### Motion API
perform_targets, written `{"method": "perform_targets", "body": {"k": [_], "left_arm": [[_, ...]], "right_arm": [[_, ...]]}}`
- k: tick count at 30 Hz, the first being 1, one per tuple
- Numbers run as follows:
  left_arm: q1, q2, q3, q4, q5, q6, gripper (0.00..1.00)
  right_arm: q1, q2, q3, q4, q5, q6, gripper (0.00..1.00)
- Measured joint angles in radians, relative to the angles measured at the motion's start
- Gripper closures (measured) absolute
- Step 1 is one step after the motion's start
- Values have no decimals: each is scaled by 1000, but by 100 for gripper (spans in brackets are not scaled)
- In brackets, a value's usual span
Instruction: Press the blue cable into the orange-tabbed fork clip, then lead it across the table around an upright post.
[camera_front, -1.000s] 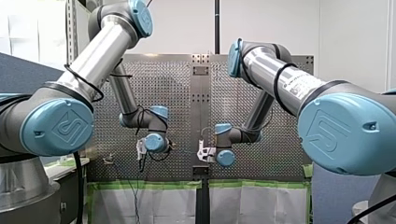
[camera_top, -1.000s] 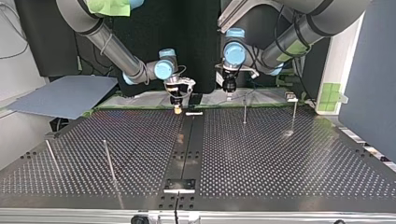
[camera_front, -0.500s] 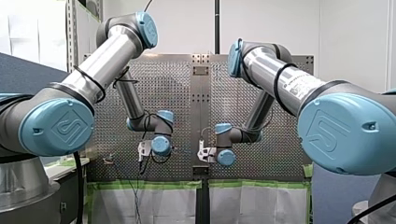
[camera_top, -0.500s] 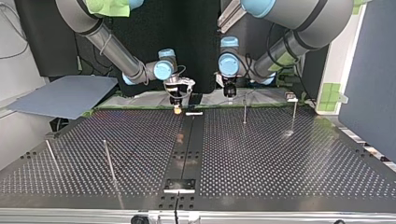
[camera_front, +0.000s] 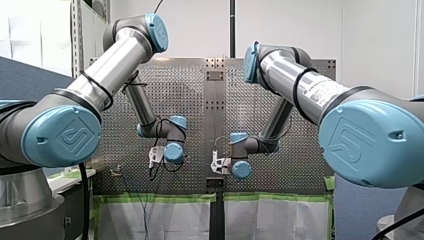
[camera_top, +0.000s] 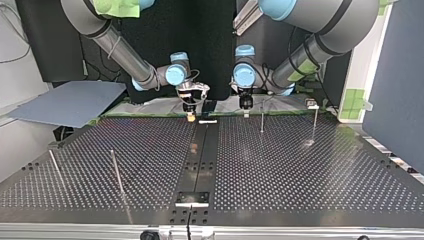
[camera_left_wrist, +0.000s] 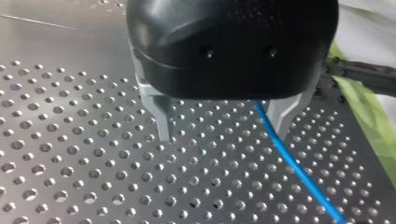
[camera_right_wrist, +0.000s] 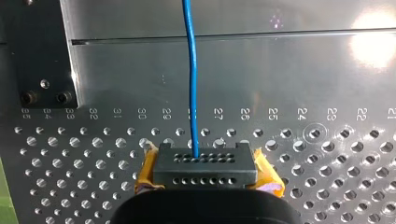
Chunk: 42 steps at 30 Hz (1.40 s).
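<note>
**Cable is held at the far edge; clip and post are both left to do**

Closest, in the right wrist view, my right gripper (camera_right_wrist: 205, 164) holds a dark block with yellow pads at both sides. The block has rows of holes, and the blue cable (camera_right_wrist: 190, 70) comes out of its middle and runs straight ahead over a plain metal strip. I judge the cable's end sits in a hole there.

My left gripper (camera_left_wrist: 224, 123) has its metal fingers (camera_left_wrist: 162, 116) spread apart. The same cable passes between them, close to one finger, and nothing clamps it. From there it goes on above the perforated table (camera_left_wrist: 70, 154).

In no picture can I find an orange-tabbed fork clip with certainty. So I judge the pressing into the clip is not yet done, and all of the leading around a post is left.

In the top view, going outward from the camera's side:
- A small black plate (camera_top: 191, 197) sits on the dark centre strip (camera_top: 200, 155) at the near edge.
- The near posts (camera_top: 116, 171) stand at the view's left.
- The far posts (camera_top: 262, 117) stand in the right half, close to the far edge and near my left gripper.
- A small pale piece (camera_top: 207, 121) lies on the strip just before my right gripper; I cannot tell what it is.
- A grey-blue board (camera_top: 70, 102) lies beyond the table's left corner.

The far posts stand nearest to the cable's way, so I think the left arm could strike one of them when it moves.
</note>
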Motion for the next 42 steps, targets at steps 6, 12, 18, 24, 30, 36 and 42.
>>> {"method": "perform_targets", "body": {"k": [6,12,18,24,30,36,42], "left_arm": [[1,-2,0,-20,1,25,0],[3,-13,13,-36,17,34,0],[3,-60,51,-53,15,23,0],[4,-92,77,-33,15,0,0],[6,-94,87,-41,14,-17,0],[7,-93,88,-45,13,-16,0],[7,-91,108,-59,13,-16,0]], "right_arm": [[-5,0,0,0,0,1,100],[-3,0,0,0,0,1,100],[-4,0,1,3,-1,0,100],[-6,0,0,3,-1,0,100],[-6,1,0,0,0,-1,100],[-8,1,1,0,0,-1,100],[-10,5,1,0,0,-1,100]]}}
